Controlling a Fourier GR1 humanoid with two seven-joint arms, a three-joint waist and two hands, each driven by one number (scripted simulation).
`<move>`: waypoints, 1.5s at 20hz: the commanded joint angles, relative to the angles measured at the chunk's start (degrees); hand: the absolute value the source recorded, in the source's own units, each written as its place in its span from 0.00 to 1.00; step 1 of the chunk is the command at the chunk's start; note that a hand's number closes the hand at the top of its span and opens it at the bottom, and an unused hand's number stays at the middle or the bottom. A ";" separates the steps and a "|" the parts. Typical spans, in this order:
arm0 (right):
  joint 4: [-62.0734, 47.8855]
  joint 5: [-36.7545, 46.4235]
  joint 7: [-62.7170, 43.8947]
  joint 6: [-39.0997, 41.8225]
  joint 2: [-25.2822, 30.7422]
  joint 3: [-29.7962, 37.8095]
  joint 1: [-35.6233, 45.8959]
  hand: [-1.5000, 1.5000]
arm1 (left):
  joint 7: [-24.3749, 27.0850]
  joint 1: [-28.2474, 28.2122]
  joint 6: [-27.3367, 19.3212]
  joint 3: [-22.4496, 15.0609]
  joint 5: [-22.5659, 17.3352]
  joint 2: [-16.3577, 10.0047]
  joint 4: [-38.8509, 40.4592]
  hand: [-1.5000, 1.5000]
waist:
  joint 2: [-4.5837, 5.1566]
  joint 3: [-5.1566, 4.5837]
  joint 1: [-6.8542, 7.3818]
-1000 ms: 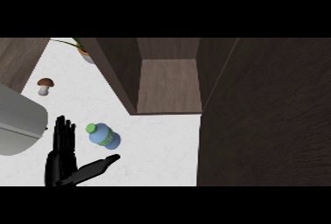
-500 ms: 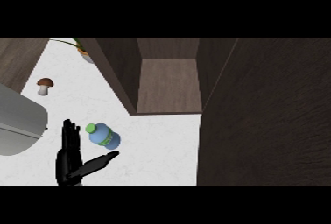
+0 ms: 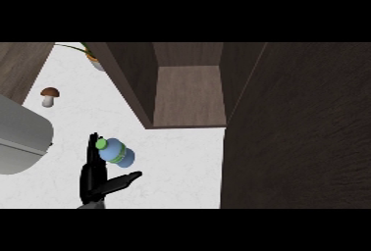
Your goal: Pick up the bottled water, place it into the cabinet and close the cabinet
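The bottled water, pale blue with a green cap, stands on the white counter in front of the open cabinet. My left hand comes in from the lower edge right beside it. Its straight fingers run up along the bottle's left side and the thumb sticks out to the right just below it. The hand is open and does not curl round the bottle. The cabinet's inside shows a bare wooden shelf. My right hand shows nowhere.
The cabinet's dark wooden door stands open and fills the right side. A grey rounded appliance sits at the left edge. A brown mushroom lies at the back left, a potted plant behind it.
My left hand has slid a little to the right and forward, closing in on the bottle. The bottle has not moved.
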State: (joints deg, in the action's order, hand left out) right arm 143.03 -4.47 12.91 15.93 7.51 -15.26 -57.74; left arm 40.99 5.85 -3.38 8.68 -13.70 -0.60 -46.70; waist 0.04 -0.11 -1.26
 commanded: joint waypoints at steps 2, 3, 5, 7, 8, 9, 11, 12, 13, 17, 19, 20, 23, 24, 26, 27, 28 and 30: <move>5.34 -1.78 -0.66 0.05 0.11 -0.23 -2.88 0.00 | 8.76 5.54 2.94 3.91 -1.83 0.56 12.19 0.00 | 0.04 -0.02 -0.32; 6.76 -1.89 -0.37 1.10 1.44 0.58 -3.74 0.00 | 11.98 4.92 3.00 2.72 -3.55 0.57 12.94 1.00 | 0.01 -0.04 -0.42; 4.92 -4.21 1.22 1.52 1.73 2.79 -4.28 0.00 | 9.09 7.84 0.15 0.32 -7.36 0.58 13.39 1.00 | -0.12 0.03 -0.25; 7.69 -5.64 -0.96 1.71 2.60 3.75 -4.30 0.00 | 9.99 7.12 4.12 3.60 -5.48 0.58 14.24 1.00 | -0.02 0.03 0.09; 5.18 -4.95 1.39 2.53 2.57 4.11 -2.90 0.00 | 12.60 9.28 5.78 5.28 -5.97 0.00 18.52 1.00 | 0.16 -0.03 -0.39; 3.34 -1.80 -1.09 0.12 0.30 0.57 -0.49 0.00 | 11.31 9.25 7.84 5.03 -6.55 -0.04 18.65 1.00 | 0.23 -0.03 0.13; 5.05 -4.43 -0.19 1.47 1.87 3.22 -3.50 0.00 | 12.81 8.36 6.66 3.10 -8.43 0.60 17.18 1.00 | -0.02 0.02 -0.05; 5.09 -1.99 0.61 0.90 0.63 0.69 -3.81 0.00 | 12.33 10.50 7.74 5.79 -7.79 -0.62 18.94 1.00 | 0.09 -0.03 -0.37; 5.16 -3.04 -0.46 0.78 0.95 1.46 -2.49 0.00 | 12.74 10.50 7.32 4.65 -8.43 0.60 18.58 1.00 | 0.11 -0.01 -0.08; 5.54 -4.36 -1.00 0.67 1.53 3.14 -2.26 0.00 | 12.46 7.87 11.63 1.37 -5.40 -0.21 17.39 1.00 | 0.05 0.05 0.29; 4.52 -0.29 0.15 -0.13 -0.06 -0.68 -1.78 0.00 | 13.43 6.61 15.00 -1.15 -3.42 -0.12 18.01 1.00 | 0.03 0.00 0.04; 3.21 -2.39 0.43 0.73 1.04 1.73 -1.40 0.00 | 11.73 7.09 17.26 -1.35 -3.73 -1.54 17.33 1.00 | 0.00 0.05 0.22; 4.06 -2.75 0.37 0.92 1.17 2.09 -1.44 0.00 | 11.03 8.80 15.80 -2.81 -2.71 -0.01 15.24 1.00 | -0.09 0.08 0.31; 3.51 -5.16 -1.48 -0.02 0.87 4.05 0.97 0.00 | 14.73 5.10 17.35 -3.74 -1.50 -0.35 15.24 1.00 | 0.01 0.08 0.86; 1.67 -1.52 0.34 0.91 0.38 0.42 -0.74 0.00 | 10.85 9.54 17.29 -2.60 -2.62 -1.83 15.25 1.00 | -0.09 0.07 0.37; 3.25 -2.64 -0.88 0.41 0.33 0.92 -0.62 0.00 | 14.34 8.26 15.01 -6.31 -3.10 0.47 16.33 1.00 | -0.05 0.05 0.27; 3.00 -4.36 -3.65 -0.23 0.82 3.23 2.50 0.00 | 8.27 8.61 17.70 -4.39 -2.78 -1.99 12.08 1.00 | -0.07 0.12 1.05; 5.86 -3.83 -2.01 1.17 1.38 2.05 -2.32 0.00 | 7.93 8.98 15.91 -5.31 -3.82 0.51 11.58 1.00 | -0.21 0.11 0.48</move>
State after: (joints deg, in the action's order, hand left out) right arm 142.30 -4.07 13.60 16.28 7.63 -14.09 -57.26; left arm 51.57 13.37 12.00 4.19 -16.72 -1.44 -33.55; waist -0.19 0.24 -0.62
